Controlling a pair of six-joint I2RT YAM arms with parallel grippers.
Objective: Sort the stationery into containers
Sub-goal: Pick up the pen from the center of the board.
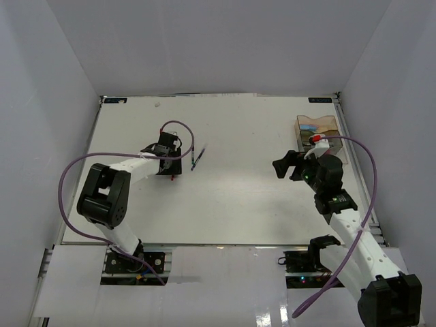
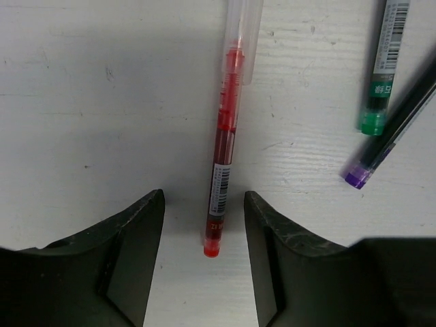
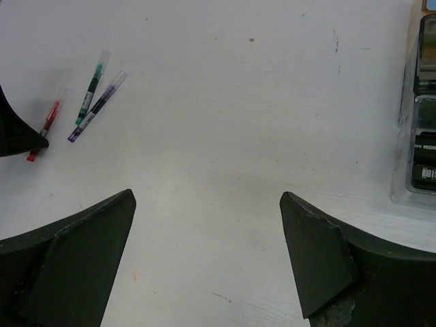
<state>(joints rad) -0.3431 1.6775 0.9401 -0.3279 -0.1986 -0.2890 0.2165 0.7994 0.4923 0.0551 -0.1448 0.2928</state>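
Observation:
A red pen with a clear cap lies on the white table, its tail end between the fingers of my open left gripper, which is low over it and not touching. A green pen and a purple pen lie just to its right, and show in the top view. My right gripper is open and empty above bare table, left of the containers. The trays hold several items. Their edge shows in the right wrist view.
The table is white, with grey walls on three sides. Purple cables loop from both arms. The right wrist view shows the three pens far left and a left gripper finger by the red one.

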